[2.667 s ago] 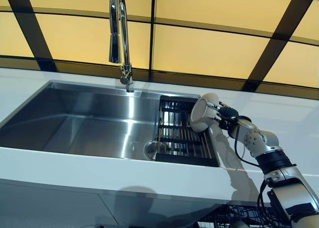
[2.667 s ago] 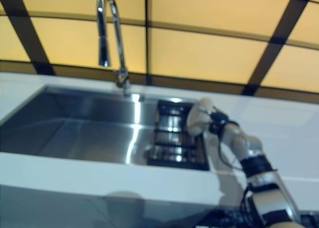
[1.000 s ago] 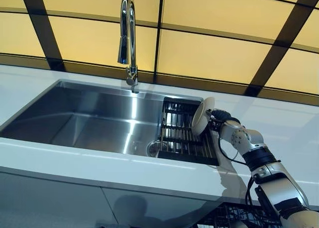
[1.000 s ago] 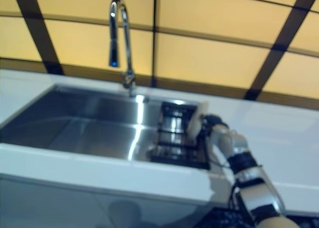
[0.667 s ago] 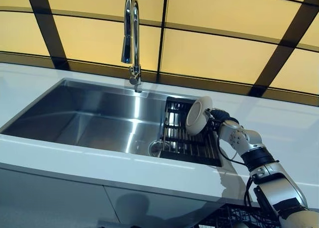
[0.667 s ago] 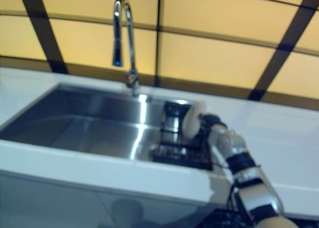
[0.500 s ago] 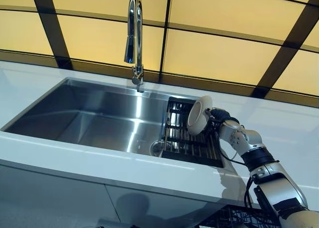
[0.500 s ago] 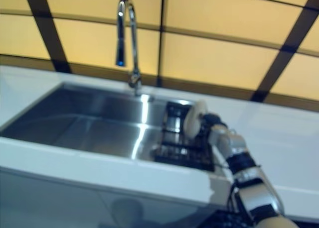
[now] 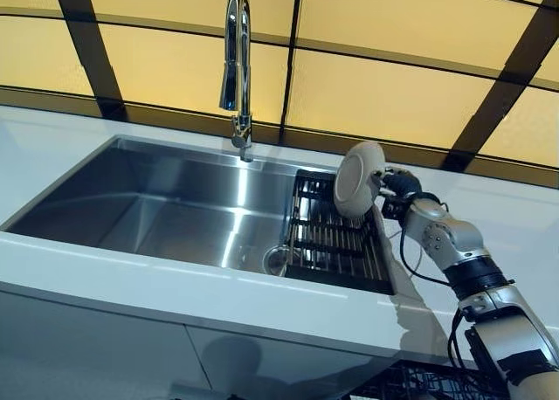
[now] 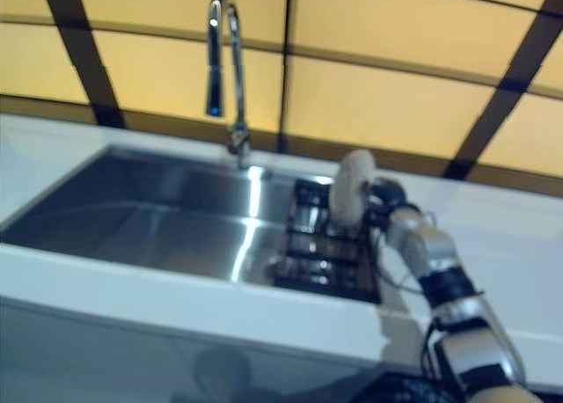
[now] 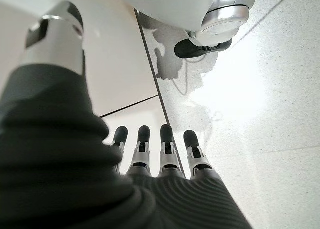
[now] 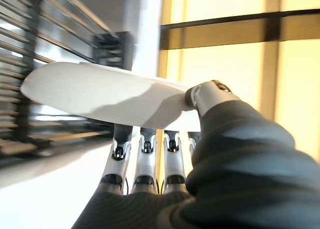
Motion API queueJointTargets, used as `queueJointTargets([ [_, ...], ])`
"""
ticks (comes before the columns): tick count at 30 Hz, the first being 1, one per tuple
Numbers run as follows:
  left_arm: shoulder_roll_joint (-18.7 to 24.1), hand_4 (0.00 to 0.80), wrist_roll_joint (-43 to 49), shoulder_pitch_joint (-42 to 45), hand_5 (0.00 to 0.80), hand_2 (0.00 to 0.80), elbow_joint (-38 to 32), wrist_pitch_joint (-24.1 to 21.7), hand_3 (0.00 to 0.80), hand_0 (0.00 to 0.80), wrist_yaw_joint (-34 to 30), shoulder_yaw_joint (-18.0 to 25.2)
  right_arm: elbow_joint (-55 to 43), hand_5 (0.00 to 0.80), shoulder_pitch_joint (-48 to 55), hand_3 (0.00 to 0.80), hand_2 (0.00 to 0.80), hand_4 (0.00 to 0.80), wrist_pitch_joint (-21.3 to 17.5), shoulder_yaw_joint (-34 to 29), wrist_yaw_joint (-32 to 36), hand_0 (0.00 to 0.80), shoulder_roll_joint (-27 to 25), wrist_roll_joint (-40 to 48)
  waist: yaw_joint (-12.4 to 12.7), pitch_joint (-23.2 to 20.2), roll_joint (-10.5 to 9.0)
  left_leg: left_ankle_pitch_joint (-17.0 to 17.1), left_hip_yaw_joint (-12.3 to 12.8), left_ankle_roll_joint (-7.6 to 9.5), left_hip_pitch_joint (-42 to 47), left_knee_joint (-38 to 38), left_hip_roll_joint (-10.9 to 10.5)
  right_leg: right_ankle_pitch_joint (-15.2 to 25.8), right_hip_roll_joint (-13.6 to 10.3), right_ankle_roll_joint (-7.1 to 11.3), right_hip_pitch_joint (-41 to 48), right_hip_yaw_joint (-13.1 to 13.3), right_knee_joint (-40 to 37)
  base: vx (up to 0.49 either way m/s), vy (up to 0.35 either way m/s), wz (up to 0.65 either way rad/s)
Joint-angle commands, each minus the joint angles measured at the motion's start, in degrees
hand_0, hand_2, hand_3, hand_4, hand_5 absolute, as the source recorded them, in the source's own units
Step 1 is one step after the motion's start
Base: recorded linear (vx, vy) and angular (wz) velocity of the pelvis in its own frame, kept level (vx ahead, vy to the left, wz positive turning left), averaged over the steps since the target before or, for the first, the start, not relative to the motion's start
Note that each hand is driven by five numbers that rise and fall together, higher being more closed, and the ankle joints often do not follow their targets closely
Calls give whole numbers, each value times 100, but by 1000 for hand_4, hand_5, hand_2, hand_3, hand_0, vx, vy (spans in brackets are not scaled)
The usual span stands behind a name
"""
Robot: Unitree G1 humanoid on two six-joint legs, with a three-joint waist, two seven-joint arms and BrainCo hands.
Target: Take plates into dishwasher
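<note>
A white plate [image 9: 358, 178] stands on edge in the air above the black drying rack [image 9: 336, 243] at the right end of the steel sink [image 9: 175, 203]. My right hand [image 9: 397, 190] pinches its rim; in the right wrist view the thumb [image 12: 205, 96] lies on top of the plate [image 12: 105, 94] and the fingers [image 12: 145, 144] run beneath it. My left hand [image 11: 160, 154] appears only in its own wrist view, fingers straight, holding nothing, hanging over the floor.
A tall chrome faucet [image 9: 236, 64] rises behind the sink. White counter [image 9: 515, 234] surrounds the basin, with a yellow panelled wall behind. A black wire dishwasher rack [image 9: 410, 384] shows at the bottom edge, below the counter.
My right hand has lifted the plate up off the drying rack, and it now sits higher above the bars. The camera shifted slightly over the earlier frames.
</note>
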Motion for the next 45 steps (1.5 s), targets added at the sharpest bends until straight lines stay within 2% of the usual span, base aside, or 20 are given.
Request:
queueJointTargets([
  [1, 88, 0, -217, 121, 0, 0, -134, -214, 0, 0, -13, 113, -758, 800, -63, 800, 800, 800, -520, -380, 108, 800, -596, -30, -91, -329, -112, -519, 214, 352, 90, 161, -225, 1225, -231, 652, -826, 370, 282, -102, 75, -17],
  [6, 79, 0, -149, 116, 0, 0, 30, -292, 0, 0, -21, 183, -1204, 800, 243, 800, 800, 800, -691, -688, 217, 800, -1016, 14, -256, -367, -243, -581, 281, 361, 5, 317, -317, 1460, -379, 673, -921, 590, 291, -136, 108, -17],
  [8, 83, 0, -53, 146, 0, 0, 136, -319, 0, 0, -40, 229, -1301, 800, 386, 800, 800, 800, -757, -821, 358, 800, -1248, 76, -330, -400, -238, -665, 289, 359, 67, 328, -302, 1526, -351, 713, -975, 671, 315, -53, 110, -14],
  [10, 94, 0, -14, 193, 0, 0, 201, -338, 0, 0, -18, 249, -1371, 800, 442, 800, 800, 800, -824, -882, 486, 800, -1418, 86, -391, -402, -282, -565, 316, 311, 62, 307, -341, 1703, -377, 737, -1090, 669, 288, -87, 97, -26],
  [13, 115, 0, 25, 269, 0, 0, 251, -268, 0, 0, 15, 306, -1608, 800, 587, 800, 800, 800, -950, -989, 580, 800, -1591, 140, -477, -379, -250, -477, 468, 246, 164, 172, -265, 1858, -313, 786, -1296, 548, 380, -62, 81, -32],
  [15, 128, 0, -8, 304, 0, 0, 320, -283, 0, 0, 20, 357, -1833, 800, 714, 800, 800, 800, -1012, -1066, 608, 800, -1657, 132, -504, -401, -169, -472, 631, 224, 224, 53, -155, 1792, -265, 795, -1350, 418, 547, -122, 92, -45],
  [18, 105, 0, -92, 288, 0, 0, 397, -287, 0, 0, 18, 400, -2069, 800, 908, 800, 800, 800, -1142, -1144, 646, 800, -1680, 89, -499, -473, -121, -415, 951, 209, 165, -59, -55, 1665, -403, 745, -1282, 277, 859, -242, 60, -80],
  [23, 72, 0, -279, 239, 0, 0, 411, -368, 0, 0, 97, 292, -2323, 800, 1369, 800, 800, 800, -1460, -1382, 677, 800, -1764, -59, -406, -668, -51, -293, 1485, 222, -139, -183, 205, 1170, -641, 632, -751, 190, 1255, -264, -26, -53],
  [27, 94, 0, -466, 161, 0, 0, 488, -505, 0, 0, 153, 266, -2401, 800, 1634, 800, 800, 800, -1619, -1655, 856, 800, -1955, 16, -332, -834, -49, -166, 1937, 183, -307, -329, 435, 891, -850, 676, -312, 73, 1369, -197, -85, -21],
  [29, 101, 0, -488, 138, 0, 0, 496, -525, 0, 0, 167, 273, -2450, 800, 1717, 800, 800, 800, -1629, -1759, 888, 800, -2009, -1, -329, -862, -66, -145, 2054, 163, -339, -341, 477, 837, -888, 702, -212, 64, 1335, -116, -101, -45],
  [31, 117, 0, -521, 123, 0, 0, 504, -536, 0, 0, 200, 284, -2525, 800, 1810, 800, 800, 800, -1629, -1870, 918, 800, -2047, 19, -345, -893, -99, -127, 2154, 141, -361, -364, 522, 753, -878, 719, -120, 55, 1250, -103, -154, -61],
  [33, 155, 0, -535, 88, 0, 0, 566, -574, 0, 0, 286, 315, -2703, 800, 2075, 800, 800, 800, -1673, -2125, 924, 800, -2161, 92, -400, -949, -207, -83, 2339, 61, -413, -370, 616, 483, -773, 731, 75, -19, 831, -127, -265, -75],
  [36, 177, 0, -533, 81, 0, 0, 578, -570, 0, 0, 326, 378, -2782, 800, 2214, 800, 800, 800, -1719, -2230, 948, 800, -2211, 113, -422, -956, -250, -59, 2475, 3, -423, -357, 679, 405, -723, 733, 151, -101, 645, -101, -213, -64],
  [39, 191, 0, -511, 49, 0, 0, 586, -580, 0, 0, 339, 469, -2897, 800, 2463, 800, 800, 800, -1764, -2425, 948, 800, -2298, 27, -506, -971, -245, 33, 2600, -114, -417, -402, 827, 120, -527, 701, 265, -81, 311, -123, -240, -51],
  [45, 2, 0, -409, 87, 0, 0, 501, -659, 0, 0, 365, 465, -2953, 800, 3135, 800, 800, 800, -1737, -2782, 1071, 800, -2410, -859, -672, -976, -110, 205, 2642, -363, -485, -428, 1049, -315, -173, 391, 334, -42, -124, -100, -141, -40],
])
